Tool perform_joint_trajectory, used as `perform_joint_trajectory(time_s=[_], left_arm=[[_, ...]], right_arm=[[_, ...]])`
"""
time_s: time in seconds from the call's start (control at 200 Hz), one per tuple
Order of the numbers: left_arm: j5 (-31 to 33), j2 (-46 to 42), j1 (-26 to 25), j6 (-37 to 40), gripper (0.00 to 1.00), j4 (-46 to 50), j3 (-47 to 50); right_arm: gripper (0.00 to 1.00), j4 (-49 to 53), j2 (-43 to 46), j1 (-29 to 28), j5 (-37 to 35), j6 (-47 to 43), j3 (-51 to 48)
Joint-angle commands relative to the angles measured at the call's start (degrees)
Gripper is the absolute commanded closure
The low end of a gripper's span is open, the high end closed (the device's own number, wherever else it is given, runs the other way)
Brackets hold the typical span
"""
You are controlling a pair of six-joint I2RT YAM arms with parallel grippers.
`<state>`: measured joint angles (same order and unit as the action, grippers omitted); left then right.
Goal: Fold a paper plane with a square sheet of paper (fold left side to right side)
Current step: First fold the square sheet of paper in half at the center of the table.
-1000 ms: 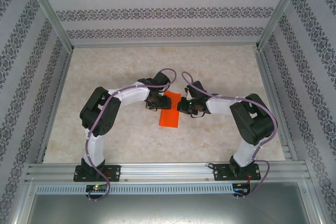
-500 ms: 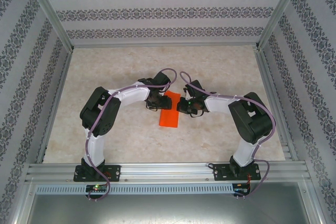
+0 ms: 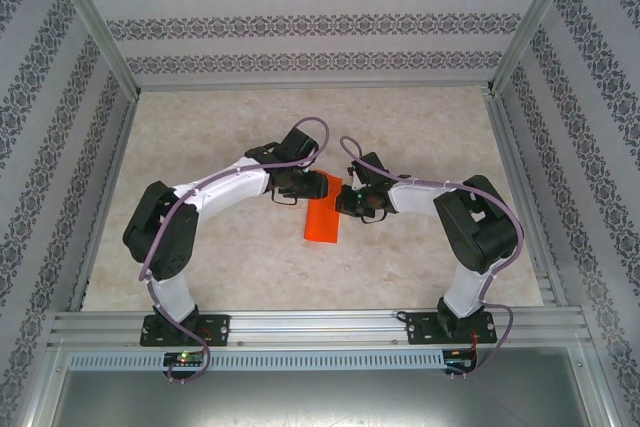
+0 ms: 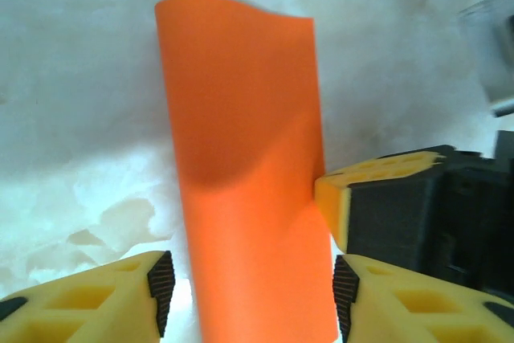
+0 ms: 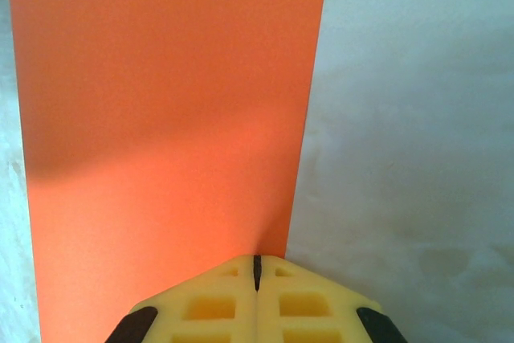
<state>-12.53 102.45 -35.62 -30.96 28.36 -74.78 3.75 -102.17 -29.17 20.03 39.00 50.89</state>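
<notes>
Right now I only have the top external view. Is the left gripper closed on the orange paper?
Observer: No. In the left wrist view the left gripper is open, with a finger on each side of the square sheet of paper, which shows as a narrow rectangle.
Operator: And the right?
Observer: The right gripper is shut, fingertips together. They appear to rest on the paper close to one long edge.
Operator: Is the paper flat?
Observer: Not fully. In the left wrist view its far edge bows in a wave, so that end seems lifted.
</notes>
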Motion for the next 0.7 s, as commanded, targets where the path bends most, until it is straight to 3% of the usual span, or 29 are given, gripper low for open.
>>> perform_joint_trajectory(time_s=[0.0, 0.135, 0.694], left_arm=[[-5.7, 0.2, -0.2, -0.6, 0.54, -4.3, 2.0], [-11.8, 3.0, -0.2, -1.9, 0.62, -8.2, 2.3], [-7.7, 10.0, 0.9, -1.6, 0.69, -8.8, 4.4]], right_arm=[[0.98, 7.0, -2.7, -1.1, -3.7, -1.1, -1.4], [0.98, 7.4, -2.4, -1.1, -4.1, -1.3, -1.3], [0.97, 9.8, -3.6, -1.0, -3.8, -3.0, -0.1]])
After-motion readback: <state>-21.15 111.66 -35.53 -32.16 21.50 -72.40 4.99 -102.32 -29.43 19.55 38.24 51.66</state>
